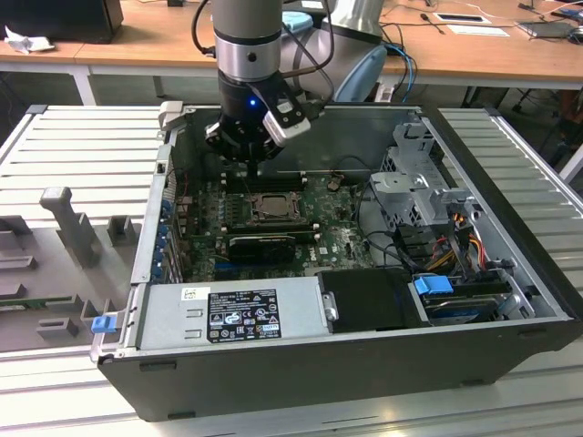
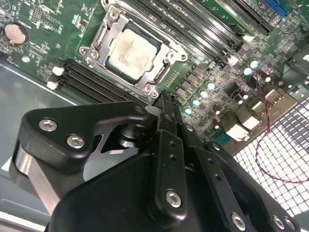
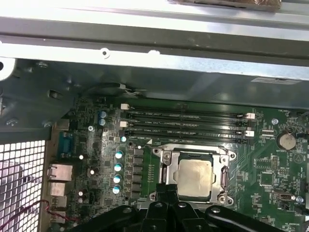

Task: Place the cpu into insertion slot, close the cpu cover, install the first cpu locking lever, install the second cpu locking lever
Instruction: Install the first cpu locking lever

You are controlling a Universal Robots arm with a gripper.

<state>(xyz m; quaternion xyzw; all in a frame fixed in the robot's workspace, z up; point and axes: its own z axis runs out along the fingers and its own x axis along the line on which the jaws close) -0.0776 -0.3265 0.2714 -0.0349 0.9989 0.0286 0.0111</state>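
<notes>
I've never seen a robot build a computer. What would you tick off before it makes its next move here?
1. The cpu lies flat in the insertion slot: ok.
2. The cpu cover is down, framing the chip: ok.
3. Both locking levers latched: cannot tell, since I cannot make them out clearly.
4. The gripper is shut with nothing in it, close by a corner of the cover: ok.
5. Gripper touching the cover or just above it: cannot tell.
6. The red wire runs well apart from the gripper: ok.
</notes>
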